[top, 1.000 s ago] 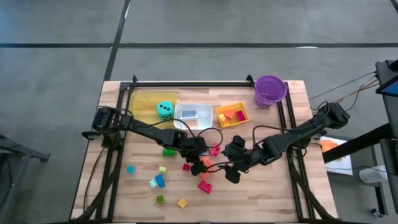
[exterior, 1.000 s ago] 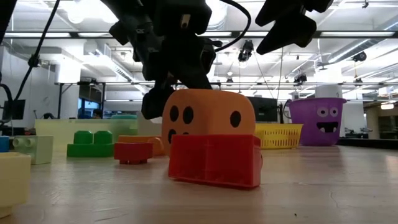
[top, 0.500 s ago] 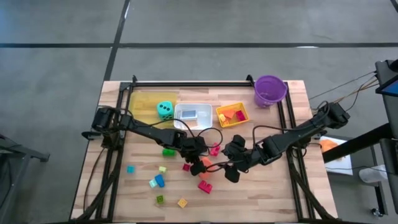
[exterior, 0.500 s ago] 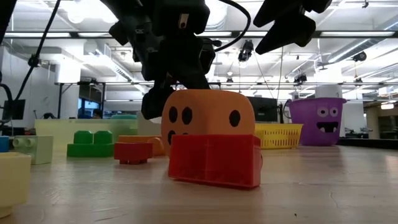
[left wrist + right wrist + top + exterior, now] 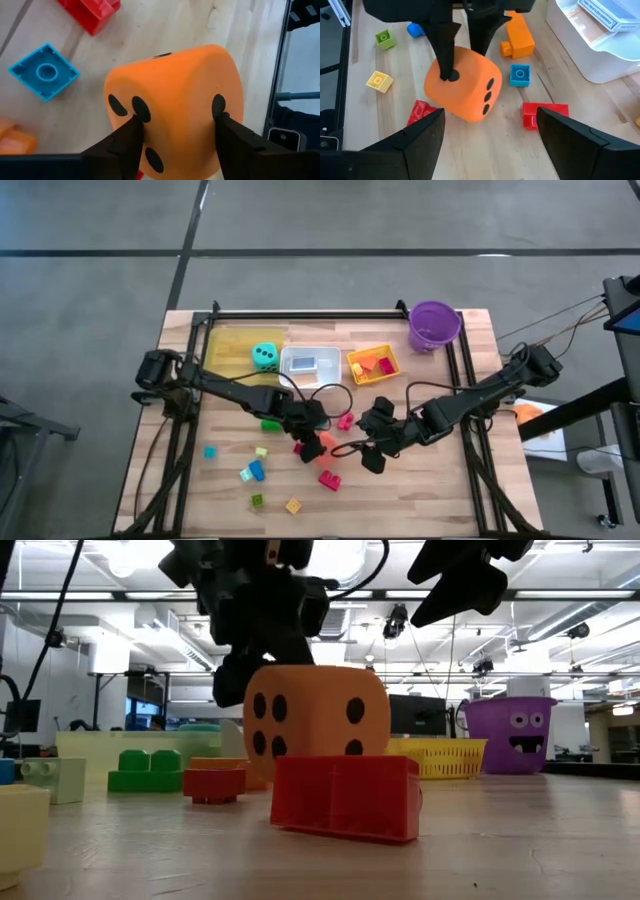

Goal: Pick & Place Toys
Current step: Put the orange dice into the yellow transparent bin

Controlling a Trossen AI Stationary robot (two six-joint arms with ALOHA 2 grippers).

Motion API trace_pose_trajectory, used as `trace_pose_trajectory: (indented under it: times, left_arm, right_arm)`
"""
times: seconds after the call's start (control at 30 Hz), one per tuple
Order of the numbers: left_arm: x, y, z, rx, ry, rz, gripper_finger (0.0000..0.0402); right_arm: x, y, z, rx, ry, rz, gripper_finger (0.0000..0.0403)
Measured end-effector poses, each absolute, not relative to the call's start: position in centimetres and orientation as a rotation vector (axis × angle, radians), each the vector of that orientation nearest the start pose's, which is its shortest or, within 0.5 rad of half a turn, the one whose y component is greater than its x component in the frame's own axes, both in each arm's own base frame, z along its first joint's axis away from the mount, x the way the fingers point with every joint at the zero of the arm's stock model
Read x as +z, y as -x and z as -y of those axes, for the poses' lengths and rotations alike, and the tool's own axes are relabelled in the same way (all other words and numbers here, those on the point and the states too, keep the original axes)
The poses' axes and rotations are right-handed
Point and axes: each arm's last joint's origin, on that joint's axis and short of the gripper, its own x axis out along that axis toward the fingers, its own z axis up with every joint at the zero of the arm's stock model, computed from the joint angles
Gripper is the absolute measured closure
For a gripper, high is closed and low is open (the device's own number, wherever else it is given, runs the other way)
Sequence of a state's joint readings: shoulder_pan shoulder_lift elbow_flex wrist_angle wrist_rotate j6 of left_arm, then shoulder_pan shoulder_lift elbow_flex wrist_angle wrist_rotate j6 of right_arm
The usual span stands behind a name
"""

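The orange dotted die (image 5: pixel 465 85) sits between the fingers of my left gripper (image 5: pixel 309 442) near the table's middle; it also shows in the low view (image 5: pixel 315 710) and the left wrist view (image 5: pixel 175 95). My left gripper is shut on it. My right gripper (image 5: pixel 372 460) is open and empty, just right of the die, with its fingers spread in the right wrist view (image 5: pixel 490 150). A red block (image 5: pixel 345 798) lies flat in front of the die. The teal die (image 5: pixel 265 357) rests on the yellow tray (image 5: pixel 230 350). My left gripper pinches the orange die by two opposite dotted faces (image 5: pixel 136 108), one finger (image 5: pixel 445 50) on each. The fingers come from above, pointing down. The die is held about level and raised; whether its underside touches the table, I cannot tell.
Loose blocks lie around the die: blue (image 5: pixel 520 75), orange (image 5: pixel 517 42), red (image 5: pixel 545 114), pink (image 5: pixel 346 421), green (image 5: pixel 271 423), and more toward the near left (image 5: pixel 257 470). The white tray (image 5: pixel 310 365), yellow basket (image 5: pixel 373 365) and purple bucket (image 5: pixel 434 325) stand at the far edge.
My left gripper has gone up and a little toward the table's left edge with the orange die. The die has risen, so it shows more of its dots in the low view.
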State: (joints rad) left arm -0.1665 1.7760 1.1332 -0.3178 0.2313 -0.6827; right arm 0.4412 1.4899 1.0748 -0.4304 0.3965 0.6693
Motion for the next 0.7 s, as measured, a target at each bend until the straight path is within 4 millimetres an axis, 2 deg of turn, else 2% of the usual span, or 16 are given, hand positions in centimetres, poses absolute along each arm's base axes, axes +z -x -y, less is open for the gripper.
trace_pose_trajectory:
  times: [0.4,0.6,0.7]
  left_arm:
    - [22.1,-32.9,5.8,0.120,0.561,-1.024,0.0290]
    - [22.7,-31.9,5.5,0.196,0.529,-1.046,0.0352]
    - [22.6,-32.0,5.6,0.188,0.531,-1.052,0.0365]
  right_arm:
    - [25.2,-28.5,-12.2,-0.232,-0.342,-0.739,0.0094]
    - [25.2,-28.5,-12.3,-0.232,-0.342,-0.739,0.0094]
    - [25.2,-28.5,-12.3,-0.232,-0.342,-0.739,0.0094]
